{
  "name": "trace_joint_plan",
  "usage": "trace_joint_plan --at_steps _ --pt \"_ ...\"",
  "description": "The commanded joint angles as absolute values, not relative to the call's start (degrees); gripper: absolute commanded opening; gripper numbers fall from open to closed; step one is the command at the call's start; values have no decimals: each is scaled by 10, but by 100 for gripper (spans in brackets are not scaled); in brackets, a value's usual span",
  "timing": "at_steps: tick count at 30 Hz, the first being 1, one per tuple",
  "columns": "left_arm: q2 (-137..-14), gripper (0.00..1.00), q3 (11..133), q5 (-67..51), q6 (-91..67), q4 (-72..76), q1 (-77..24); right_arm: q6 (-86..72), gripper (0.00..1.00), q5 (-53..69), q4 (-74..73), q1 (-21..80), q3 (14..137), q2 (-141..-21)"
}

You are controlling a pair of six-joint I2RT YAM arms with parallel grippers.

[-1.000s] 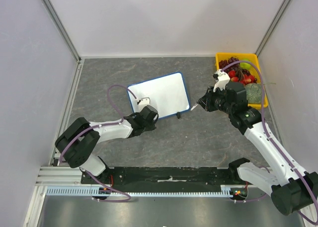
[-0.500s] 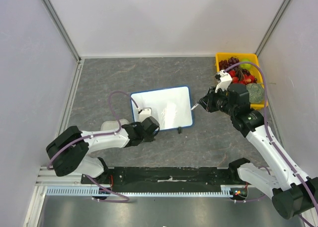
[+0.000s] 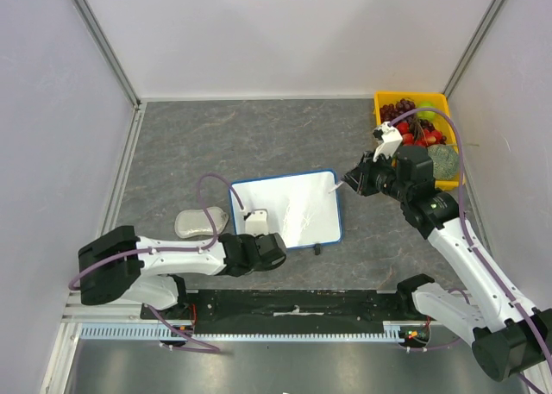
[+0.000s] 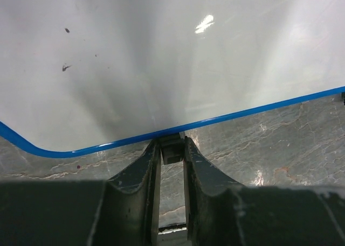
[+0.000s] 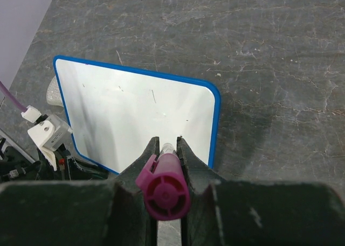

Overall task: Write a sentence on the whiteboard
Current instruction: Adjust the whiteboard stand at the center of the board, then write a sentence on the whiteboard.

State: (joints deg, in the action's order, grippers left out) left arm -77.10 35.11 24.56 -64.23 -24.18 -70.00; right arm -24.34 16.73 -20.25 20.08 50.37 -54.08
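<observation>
Low in the top view, the left gripper [image 4: 172, 148] pinches almost shut on the near blue rim of the whiteboard [image 3: 297, 206], which lies mid-frame. At its upper-right corner, the right gripper [image 5: 167, 145] clamps a magenta marker [image 5: 163, 191]. The board should be braced firmly before the tip is lowered squarely onto it.

The left claw [image 4: 171, 149] has dragged the whiteboard [image 3: 293, 206] nearer the black base plate [image 3: 293, 303], squarer to it, uncovering a grey eraser pad [image 3: 200, 222] beyond the plate's left part; the board's far corner lies below the right claw's [image 5: 166, 145] marker [image 5: 163, 191].
</observation>
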Motion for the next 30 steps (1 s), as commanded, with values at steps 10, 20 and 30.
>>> trace_joint_plan --at_steps 10,20,30 --pt "-787 60 347 187 -714 -345 -753 -250 0 189 -190 199 505 -529" --pt "-708 72 373 192 -676 -371 -787 -256 0 235 -188 199 500 -499" --pt "-593 71 382 189 -629 -371 -795 -259 0 301 -190 199 405 -390"
